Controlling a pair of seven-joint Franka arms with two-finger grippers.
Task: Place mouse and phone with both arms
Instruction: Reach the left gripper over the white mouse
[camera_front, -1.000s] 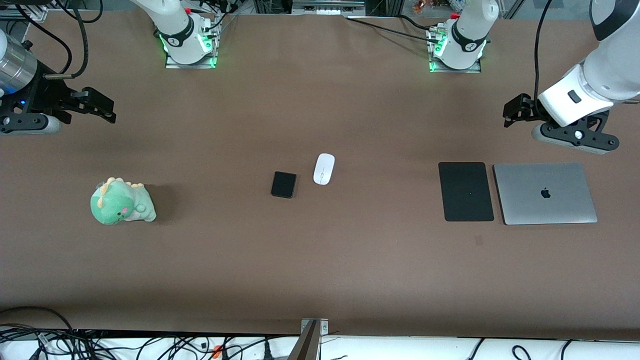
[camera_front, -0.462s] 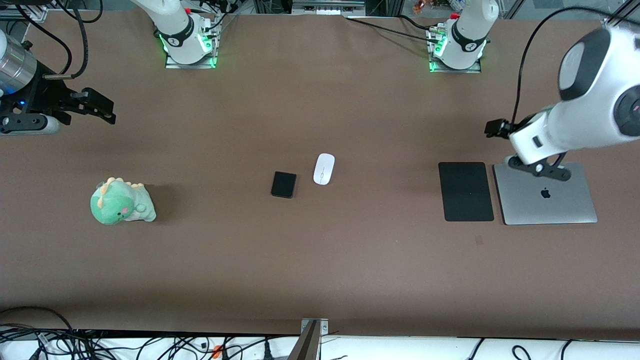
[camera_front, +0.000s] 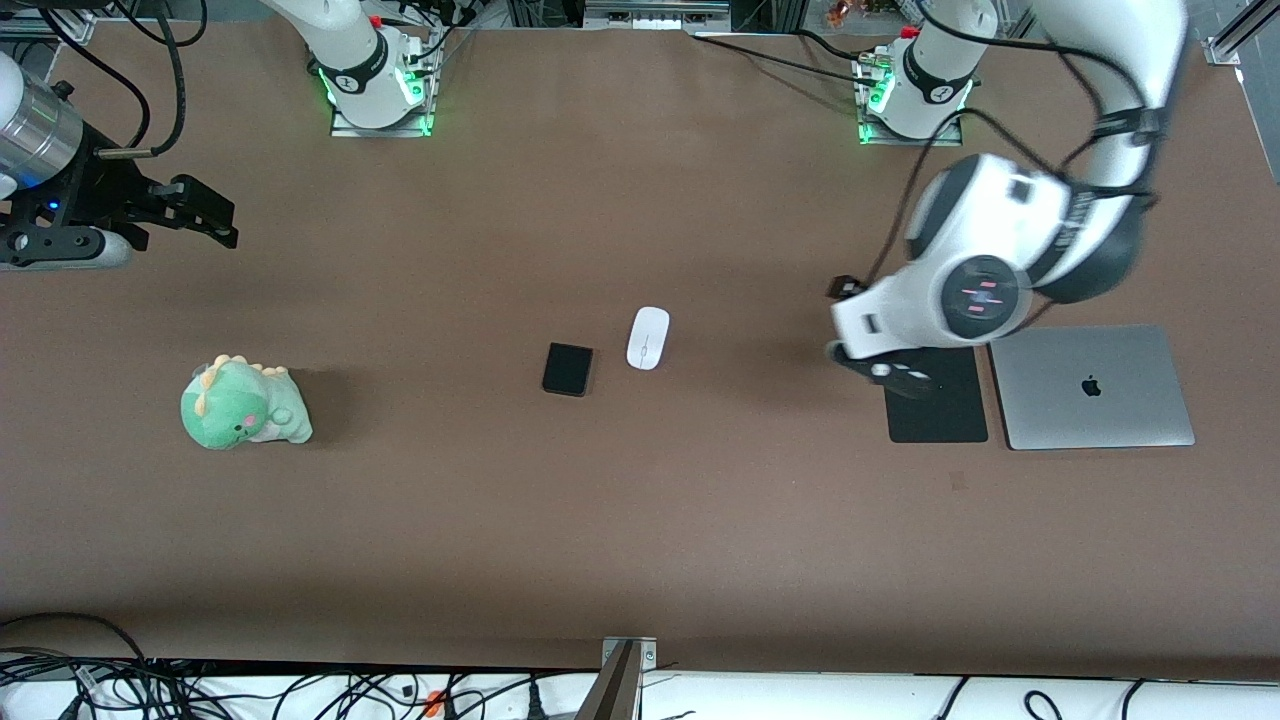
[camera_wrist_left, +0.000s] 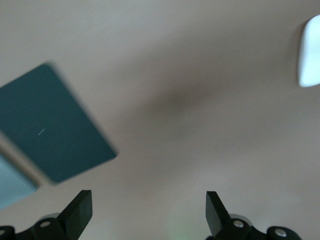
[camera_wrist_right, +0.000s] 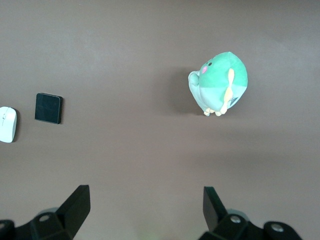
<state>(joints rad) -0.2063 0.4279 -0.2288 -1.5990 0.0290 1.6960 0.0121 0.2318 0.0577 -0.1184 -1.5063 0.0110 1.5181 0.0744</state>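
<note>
The white mouse (camera_front: 648, 338) lies mid-table, with the small black phone (camera_front: 568, 369) beside it, a little nearer the front camera. My left gripper (camera_front: 843, 290) is open and empty, over bare table between the mouse and the mouse pad. The left wrist view shows its fingers (camera_wrist_left: 80, 212) spread wide, with the mouse (camera_wrist_left: 310, 52) at the frame's edge. My right gripper (camera_front: 205, 212) is open and empty, waiting over the right arm's end of the table. Its wrist view (camera_wrist_right: 146, 205) shows the phone (camera_wrist_right: 48, 108) and the mouse (camera_wrist_right: 7, 124).
A black mouse pad (camera_front: 945, 410) lies toward the left arm's end, partly under the left hand, with a closed grey laptop (camera_front: 1092, 387) beside it. A green plush dinosaur (camera_front: 243, 403) sits toward the right arm's end. Cables hang along the front edge.
The left arm has swung from over the laptop's end of the table toward the middle, and now hangs over the mouse pad's edge. The right arm has barely moved.
</note>
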